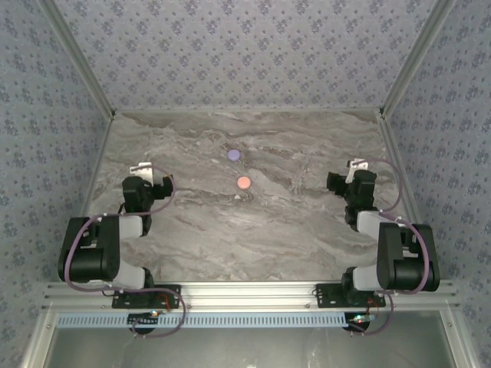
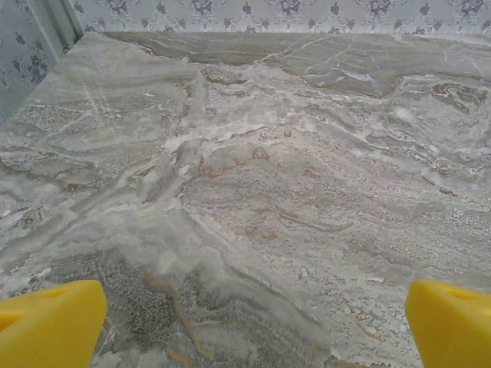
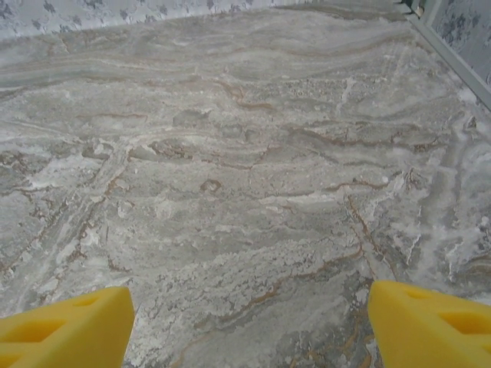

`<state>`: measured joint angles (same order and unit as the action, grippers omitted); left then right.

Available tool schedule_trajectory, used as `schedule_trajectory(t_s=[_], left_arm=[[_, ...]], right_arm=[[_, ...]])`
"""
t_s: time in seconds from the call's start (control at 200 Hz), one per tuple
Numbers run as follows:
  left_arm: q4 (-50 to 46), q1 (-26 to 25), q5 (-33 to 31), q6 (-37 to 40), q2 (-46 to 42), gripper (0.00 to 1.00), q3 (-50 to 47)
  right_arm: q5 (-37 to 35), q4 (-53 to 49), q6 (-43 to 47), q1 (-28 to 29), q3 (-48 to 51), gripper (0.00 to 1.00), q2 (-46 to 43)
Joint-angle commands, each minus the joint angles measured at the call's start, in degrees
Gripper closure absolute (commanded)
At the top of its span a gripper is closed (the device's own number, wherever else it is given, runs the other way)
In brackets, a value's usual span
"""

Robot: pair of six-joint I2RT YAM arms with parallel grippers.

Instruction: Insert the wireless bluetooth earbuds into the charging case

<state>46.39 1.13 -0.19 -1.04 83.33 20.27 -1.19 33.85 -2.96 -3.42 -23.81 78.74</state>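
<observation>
Blue-grey floral wallpaper [image 1: 245,46] walls in a smooth tabletop [image 1: 291,230] of grey marble pattern with brownish veins. Near its middle lie two flat round discs, set apart: the lilac charging case [image 1: 234,154] farther back and the pink charging case [image 1: 244,182] nearer. The earbuds are too small to tell. The left gripper [image 2: 255,295] and right gripper [image 3: 250,295] hover over bare marble, yellow wedge fingers spread wide, holding nothing.
</observation>
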Motion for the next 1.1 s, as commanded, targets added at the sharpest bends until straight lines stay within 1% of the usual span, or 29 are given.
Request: schedule_trajectory(t_s=[0.0,0.21,0.26,0.315,0.34,0.38,0.445,0.465,0.475,0.485,1.094], left_arm=[[4.15,0.28,1.93,0.65,1.42,0.01,-0.10],[6.04,0.28,2.00,0.70,4.14,0.01,0.13],[3.07,0.23,1.76,0.60,3.96,0.01,1.47],[0.49,0.28,0.39,0.07,4.47,0.01,3.26],[-0.75,0.24,-0.64,-0.35,4.28,0.01,3.68],[-0.13,0.28,-1.28,-0.53,4.47,0.01,3.55],[-0.40,0.26,-1.22,-0.43,4.40,0.01,3.64],[-0.41,0.25,-1.26,-0.52,4.42,0.01,3.60],[-0.49,0.27,-1.23,-0.54,4.35,0.01,3.63],[-0.57,0.28,-1.22,-0.50,4.35,0.01,3.63],[-0.53,0.19,-1.40,-0.44,4.41,0.01,3.63]], right_arm=[[0.53,6.65,1.98,-0.51,2.51,0.17,0.16],[0.78,11.83,1.73,-0.81,3.58,0.17,4.24],[0.10,13.88,1.50,-0.79,3.99,0.16,6.05],[1.09,16.92,2.11,-0.43,4.15,0.15,8.55],[1.20,15.27,2.81,0.01,3.39,0.15,8.28],[0.48,11.88,4.11,1.15,1.83,0.14,8.16],[-0.35,11.86,4.68,1.85,1.80,0.07,8.27],[-0.40,12.09,4.60,1.84,1.85,0.04,8.34],[-0.38,12.35,4.63,1.84,1.91,0.00,8.43],[-0.34,12.37,4.63,1.84,1.87,0.00,8.44],[0.81,11.59,4.37,1.22,1.55,0.00,8.39]])
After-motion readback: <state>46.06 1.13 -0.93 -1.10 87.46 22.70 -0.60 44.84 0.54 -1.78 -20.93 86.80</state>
